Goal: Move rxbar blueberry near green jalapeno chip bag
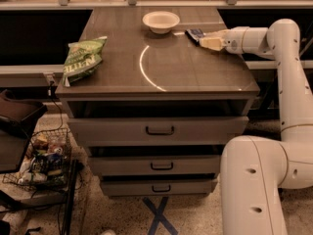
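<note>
**Fig.** Single-arm robot at a drawer cabinet; step in hand: grasp of the bar.

The white arm (274, 38) reaches in from the right, w/ its cream-tipped tool (204, 42) low over the far right part of the grey-brown surface (195, 75). The small flat navy-blue rxbar blueberry (195, 34) lies there, just left of the tool tip and apparently touching it; contact is not certain. The tool is pressed together; whether it holds the bar cannot be told. The crinkled green jalapeno chip bag (84, 58) lies at the left edge of the surface, well apart from the bar. A round white bowl (161, 21) stands at the far centre, just left of the bar.

Judgement: early stage, bar not yet brought over.

- **Grasp:** pinch the bar across its narrow width, low against the surface. A thin flat wrapper gives little to hold and may slide away rather than lift, so confirm the hold before raising.
- **Route:** pass leftward on the near side of the bowl, w/o clipping its rim.
- **Set-down:** lay the bar beside the bag, not on it, and away from the surface edge.
</note>
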Robot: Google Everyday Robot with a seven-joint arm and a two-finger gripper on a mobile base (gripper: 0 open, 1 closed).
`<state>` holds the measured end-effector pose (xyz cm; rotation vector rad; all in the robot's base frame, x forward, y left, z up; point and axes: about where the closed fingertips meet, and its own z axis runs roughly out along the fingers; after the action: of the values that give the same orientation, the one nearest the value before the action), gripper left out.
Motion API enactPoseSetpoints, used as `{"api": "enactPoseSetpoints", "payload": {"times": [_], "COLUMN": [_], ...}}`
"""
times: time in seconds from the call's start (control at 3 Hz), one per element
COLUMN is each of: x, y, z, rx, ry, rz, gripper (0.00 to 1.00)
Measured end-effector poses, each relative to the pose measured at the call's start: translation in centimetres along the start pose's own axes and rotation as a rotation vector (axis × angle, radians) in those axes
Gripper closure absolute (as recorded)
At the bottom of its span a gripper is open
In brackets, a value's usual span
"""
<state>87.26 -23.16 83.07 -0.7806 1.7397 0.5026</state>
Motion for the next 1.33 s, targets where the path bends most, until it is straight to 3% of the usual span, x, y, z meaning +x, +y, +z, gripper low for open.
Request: {"api": "enactPoseSetpoints", "payload": {"times": [1.0, 1.33], "x": [-0.1, -7.7], "y": [0.0, -1.9], "z": [0.0, -7.7], "rx": [0.001, 0.102], "ry": [-0.001, -0.088], "rz": [0.0, -0.047], "gripper": [1.0, 1.0]}}
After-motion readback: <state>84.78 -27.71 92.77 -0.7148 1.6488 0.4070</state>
